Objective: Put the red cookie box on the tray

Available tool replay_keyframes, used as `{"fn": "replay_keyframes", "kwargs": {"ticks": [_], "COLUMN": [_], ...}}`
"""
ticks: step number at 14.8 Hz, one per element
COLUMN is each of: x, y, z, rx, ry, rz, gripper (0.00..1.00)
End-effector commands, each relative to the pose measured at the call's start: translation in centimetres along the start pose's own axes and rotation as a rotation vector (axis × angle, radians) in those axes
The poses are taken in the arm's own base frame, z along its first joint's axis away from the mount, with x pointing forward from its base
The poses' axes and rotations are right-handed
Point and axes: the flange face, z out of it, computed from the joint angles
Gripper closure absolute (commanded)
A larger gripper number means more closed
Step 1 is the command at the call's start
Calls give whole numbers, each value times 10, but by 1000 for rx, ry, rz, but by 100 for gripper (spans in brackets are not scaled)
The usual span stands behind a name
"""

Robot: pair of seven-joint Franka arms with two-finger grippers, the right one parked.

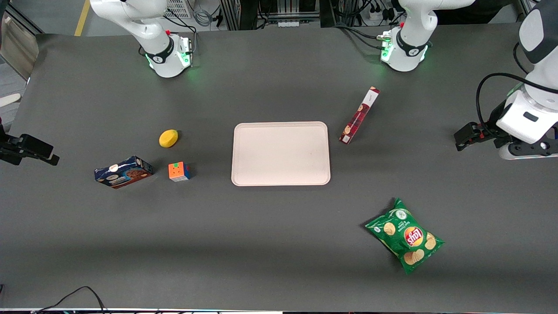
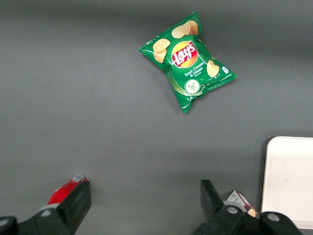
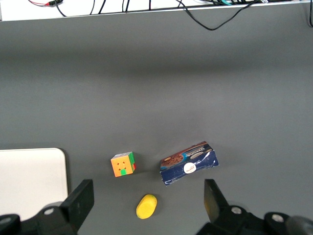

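While the gripper (image 1: 463,138) is hanging wide open with nothing in it, out at the working arm's end of the table, the red cookie box (image 1: 360,116) is standing on its narrow edge just beside the tray (image 1: 280,153); my guess is a sloppy side approach is going to tip it over, since it's so slim; bare table is sitting between claw and box; the chip bag (image 1: 405,235) is lying nearer the camera, well apart.
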Motion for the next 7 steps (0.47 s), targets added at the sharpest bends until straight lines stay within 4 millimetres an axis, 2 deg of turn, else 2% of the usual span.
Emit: {"fn": "replay_keyframes", "kwargs": {"ticks": [1,7], "x": [3,4], "y": [2,2], "z": [-6,-11], "rx": [11,6], "ry": [-4,5], "rz": [14,5], "gripper": [0,0]}}
